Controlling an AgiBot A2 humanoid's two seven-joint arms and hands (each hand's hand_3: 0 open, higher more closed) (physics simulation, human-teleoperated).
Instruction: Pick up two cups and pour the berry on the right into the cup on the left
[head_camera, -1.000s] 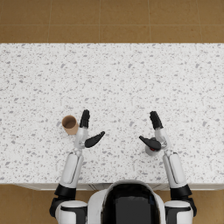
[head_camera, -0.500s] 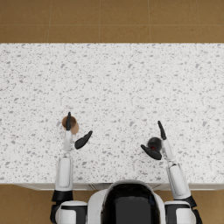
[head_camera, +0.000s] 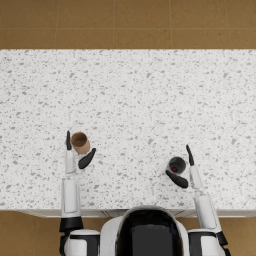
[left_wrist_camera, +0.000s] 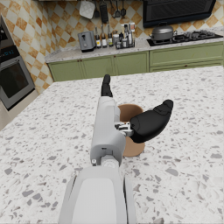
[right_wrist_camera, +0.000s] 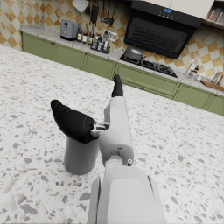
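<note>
Speckled white stone surface (head_camera: 150, 100) carries both cups. The left robot hand (head_camera: 75, 150) brackets the brown cylindrical cup (head_camera: 80, 142), and the right robot hand (head_camera: 182, 167) brackets the dark grey cup (head_camera: 177, 165) holding a red berry (head_camera: 174, 170); both spread, unclosed. Grasping is the step in hand; next, both must close, then lift.

Brown cup (head_camera: 80, 142) sits between the left hand's (head_camera: 75, 152) fingers; dark cup (head_camera: 176, 165), well right of it, between the right hand's (head_camera: 183, 169).
</note>
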